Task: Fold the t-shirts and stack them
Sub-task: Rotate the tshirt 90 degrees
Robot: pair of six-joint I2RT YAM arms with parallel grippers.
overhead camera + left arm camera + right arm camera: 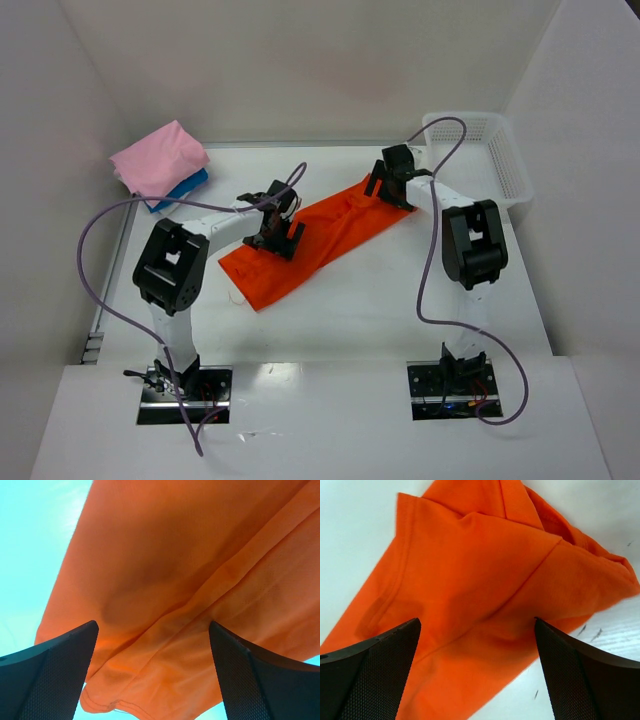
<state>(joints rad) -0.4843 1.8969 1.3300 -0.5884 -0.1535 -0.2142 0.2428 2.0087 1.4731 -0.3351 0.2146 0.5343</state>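
The orange t-shirt (320,238) lies on the white table as a long folded strip running from front left to back right. My left gripper (277,234) is open just above its left part; the cloth (165,580) fills the space between the spread fingers. My right gripper (393,188) is open over the shirt's far right end (480,590), fingers spread on either side of the cloth. A folded pink t-shirt (160,160) lies on a folded blue t-shirt (185,189) at the back left.
A white mesh basket (505,165) stands at the back right corner. White walls enclose the table at the back and both sides. Purple cables loop from both arms over the table.
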